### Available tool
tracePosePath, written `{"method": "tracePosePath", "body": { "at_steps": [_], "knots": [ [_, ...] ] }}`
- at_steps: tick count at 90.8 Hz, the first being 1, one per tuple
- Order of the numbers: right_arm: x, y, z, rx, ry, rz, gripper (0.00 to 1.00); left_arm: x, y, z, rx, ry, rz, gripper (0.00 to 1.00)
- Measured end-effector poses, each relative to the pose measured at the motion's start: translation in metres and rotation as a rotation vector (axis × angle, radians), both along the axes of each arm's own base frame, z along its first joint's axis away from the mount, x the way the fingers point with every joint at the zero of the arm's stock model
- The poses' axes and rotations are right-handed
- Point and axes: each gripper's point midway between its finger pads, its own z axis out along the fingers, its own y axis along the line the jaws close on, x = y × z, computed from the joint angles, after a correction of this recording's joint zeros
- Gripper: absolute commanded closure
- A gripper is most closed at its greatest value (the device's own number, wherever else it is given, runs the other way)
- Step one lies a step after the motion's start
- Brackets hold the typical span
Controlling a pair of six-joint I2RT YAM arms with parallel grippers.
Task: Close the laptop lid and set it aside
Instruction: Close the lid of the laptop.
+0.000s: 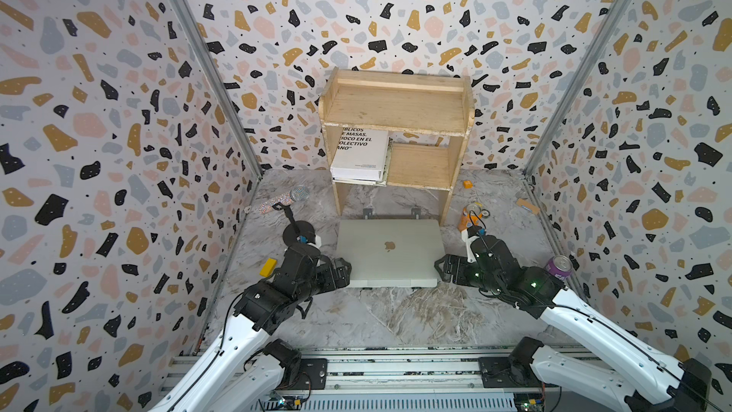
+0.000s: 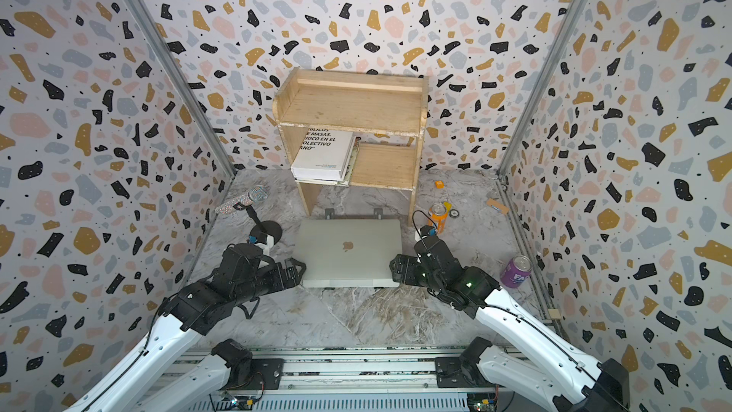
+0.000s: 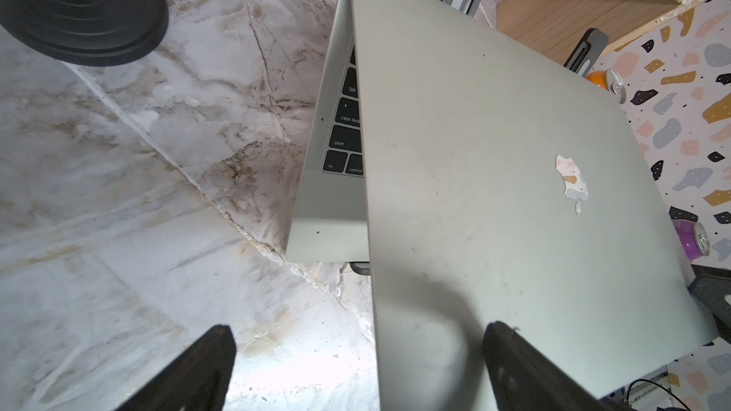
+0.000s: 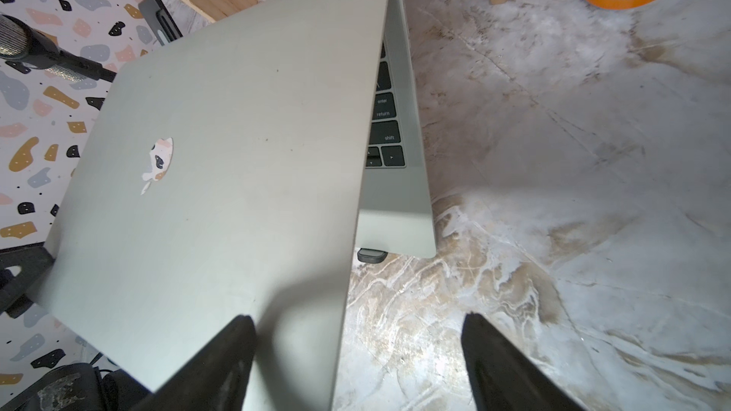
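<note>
Only wrist views, lid (image 3: 494, 191) ajar, keys (image 3: 348, 140) showing

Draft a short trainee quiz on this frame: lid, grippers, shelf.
1. True or false: the lid of the laptop lies fully shut on its base.
2. What lies in the wooden shelf? A) white book B) purple can C) microphone
3. Fill in: the jaws of the left gripper and the right gripper both stand ___.
Key: 1 false, black keys show through the gap in both wrist views; 2 A; 3 open.
</note>
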Motion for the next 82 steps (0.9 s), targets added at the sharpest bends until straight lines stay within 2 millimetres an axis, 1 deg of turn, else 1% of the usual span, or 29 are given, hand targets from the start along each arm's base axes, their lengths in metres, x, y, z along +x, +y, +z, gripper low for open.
{"method": "tracePosePath", "body": {
  "at_steps": [24, 46, 82],
  "knots": [
    [0.003, 0.001, -0.008, -0.015, 0.009, -0.004, 0.13, 0.004, -0.001, -0.011, 0.009, 0.012, 0.002, 0.01],
    [0.004, 0.001, -0.019, -0.044, 0.031, -0.005, 0.13, 0.007, -0.003, -0.024, 0.020, 0.031, 0.003, 0.01],
    [0.008, 0.004, -0.025, -0.053, 0.036, -0.005, 0.12, 0.012, -0.005, -0.030, 0.028, 0.038, 0.006, 0.01]
  ]
}}
